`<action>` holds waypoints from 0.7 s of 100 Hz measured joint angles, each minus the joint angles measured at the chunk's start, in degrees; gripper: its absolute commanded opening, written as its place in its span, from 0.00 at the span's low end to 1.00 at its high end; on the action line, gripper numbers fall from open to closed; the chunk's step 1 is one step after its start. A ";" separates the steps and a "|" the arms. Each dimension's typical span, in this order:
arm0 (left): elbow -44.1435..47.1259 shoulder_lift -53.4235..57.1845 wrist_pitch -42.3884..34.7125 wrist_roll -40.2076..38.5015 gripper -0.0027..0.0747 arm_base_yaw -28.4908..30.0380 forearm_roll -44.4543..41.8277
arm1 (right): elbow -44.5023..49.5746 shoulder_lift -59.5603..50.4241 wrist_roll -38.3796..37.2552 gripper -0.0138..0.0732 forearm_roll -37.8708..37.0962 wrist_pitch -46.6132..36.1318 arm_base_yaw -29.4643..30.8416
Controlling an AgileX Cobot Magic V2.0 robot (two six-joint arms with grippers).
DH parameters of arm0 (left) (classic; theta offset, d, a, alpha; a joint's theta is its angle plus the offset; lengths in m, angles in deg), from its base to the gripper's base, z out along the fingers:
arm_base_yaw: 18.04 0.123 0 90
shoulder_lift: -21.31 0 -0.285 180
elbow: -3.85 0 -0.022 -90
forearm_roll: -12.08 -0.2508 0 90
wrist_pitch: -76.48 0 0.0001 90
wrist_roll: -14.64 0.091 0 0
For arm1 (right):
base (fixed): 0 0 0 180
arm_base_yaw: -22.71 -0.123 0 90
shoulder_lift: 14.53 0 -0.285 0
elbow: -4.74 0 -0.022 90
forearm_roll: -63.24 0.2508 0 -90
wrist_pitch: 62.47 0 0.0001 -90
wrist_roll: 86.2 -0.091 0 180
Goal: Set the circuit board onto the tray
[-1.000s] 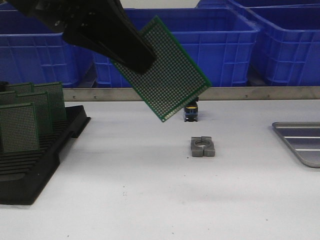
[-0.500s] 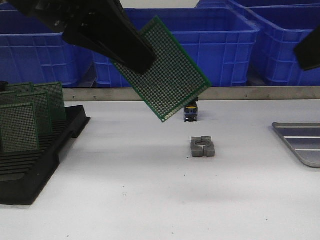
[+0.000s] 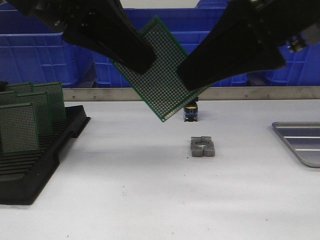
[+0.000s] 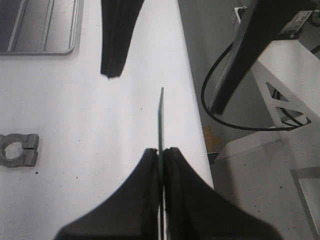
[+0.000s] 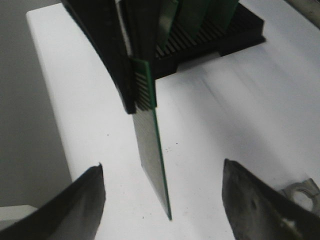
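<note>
While the left gripper [image 4: 161, 150] pinches the circuit board [image 3: 162, 70] aloft, we find the right gripper [image 5: 162, 187] spread wide, fingers either side of the board's free corner. We judge a handover underway; next, close squarely. The tray [image 3: 300, 142] lies well apart, beyond the right gripper.

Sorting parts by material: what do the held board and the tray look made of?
The circuit board looks like rigid green laminate, matte, with a grid of tiny holes, probably fibreglass perfboard. The tray looks like silver-grey metal with a dull sheen and ribbed floor, possibly aluminium or steel.
</note>
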 measured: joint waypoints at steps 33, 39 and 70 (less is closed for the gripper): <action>0.00 0.00 0.00 0.00 0.01 0.00 0.00 | -3.07 6.94 1.33 0.20 1.26 2.76 -0.71; 0.00 0.00 0.00 0.00 0.01 0.00 0.00 | -3.07 6.94 1.33 0.12 1.26 2.87 -0.71; 0.00 0.00 0.28 0.08 0.37 0.00 -0.07 | -3.20 6.94 1.82 0.08 1.27 4.40 -0.92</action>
